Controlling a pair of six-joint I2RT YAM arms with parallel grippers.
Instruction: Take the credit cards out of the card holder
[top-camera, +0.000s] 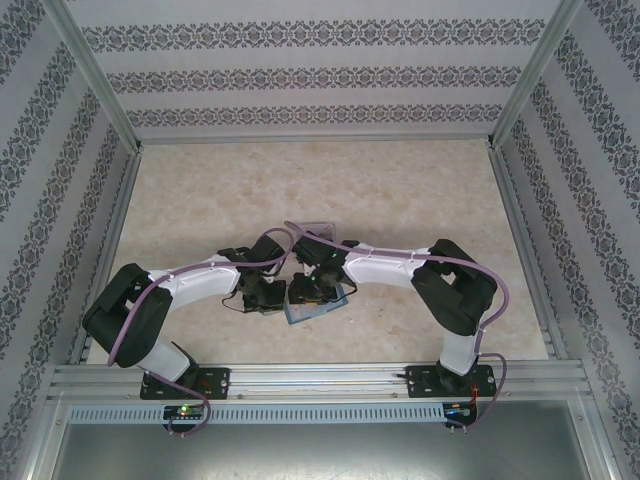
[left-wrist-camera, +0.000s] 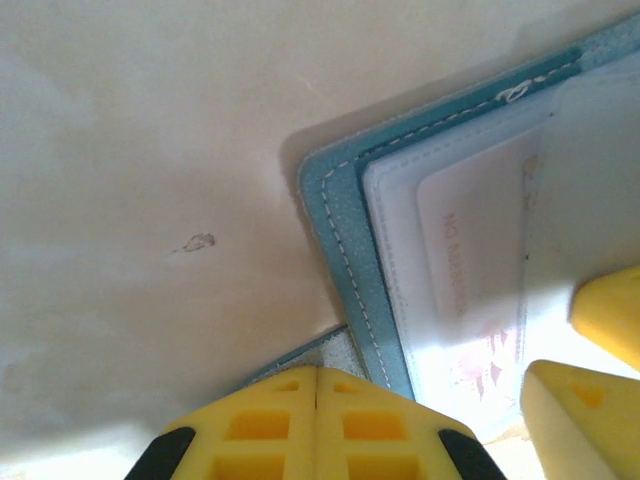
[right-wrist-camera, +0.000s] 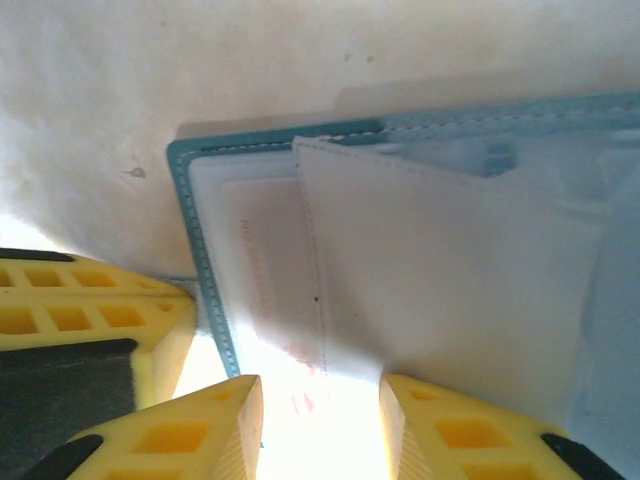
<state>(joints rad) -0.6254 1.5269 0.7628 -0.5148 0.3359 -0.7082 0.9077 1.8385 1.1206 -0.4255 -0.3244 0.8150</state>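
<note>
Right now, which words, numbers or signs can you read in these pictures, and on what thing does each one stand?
A pale red line of letters on the credit card, inside the card holder: too faint to read.
A red mark near that card's lower end: blurred, not readable.
No other text visible.

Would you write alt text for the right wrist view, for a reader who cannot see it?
An open teal card holder lies on a pale table, a card with reddish print tucked in a clear sleeve. The right gripper, jaws parted, sits at its near edge; the left gripper, jaws closed, is beside its corner.
</note>
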